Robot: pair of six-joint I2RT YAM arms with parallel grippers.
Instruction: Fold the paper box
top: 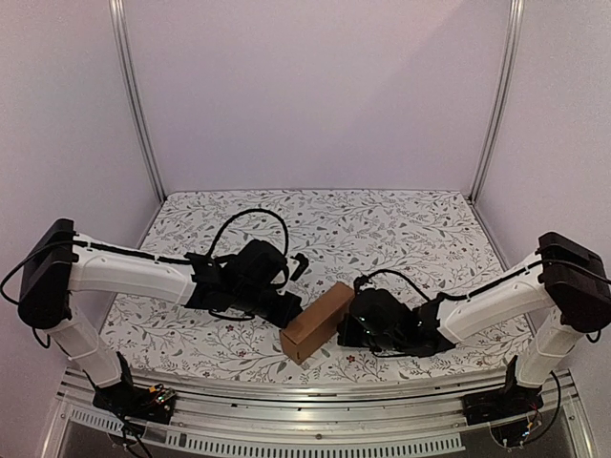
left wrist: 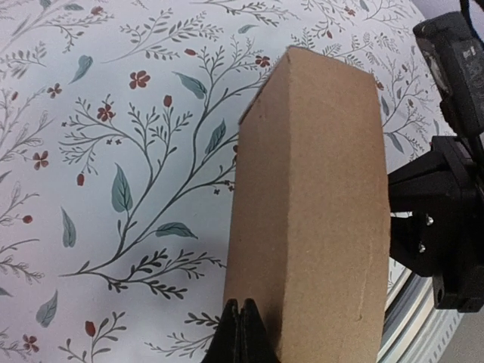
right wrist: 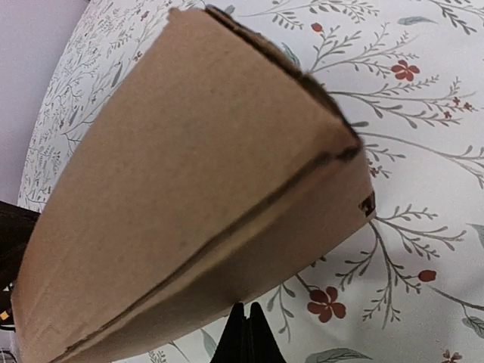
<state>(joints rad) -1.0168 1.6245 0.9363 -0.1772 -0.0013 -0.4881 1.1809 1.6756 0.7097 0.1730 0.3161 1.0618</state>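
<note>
Status: paper box (top: 318, 322) looks already formed into a closed oblong carton. It lies on its side on the floral bench (top: 382, 219), lower centre of the top view, slanted from lower left to upper right, between the two wrists.

Left jaws: shut, tips together at the bottom edge of the left wrist view, right against the carton's lower left corner (left wrist: 257, 318). Contact or hairline gap, can't tell. Not gripping anything.

Right jaws: shut too, tips at bottom centre of the right wrist view, just below the carton's underside edge. Nothing between them.

Right wrist view shows a dark seam line (right wrist: 249, 219) running along the carton toward its right end, with the edge there a bit ragged. My read: last flap is down but maybe not fully seated.

Judgement: late in the task, at the closing or pressing step, both arms acting as pushers.

Next move calls for one side to brace the carton while the other presses the seam home. An unbraced push would likely just slide it across the cloth.
</note>
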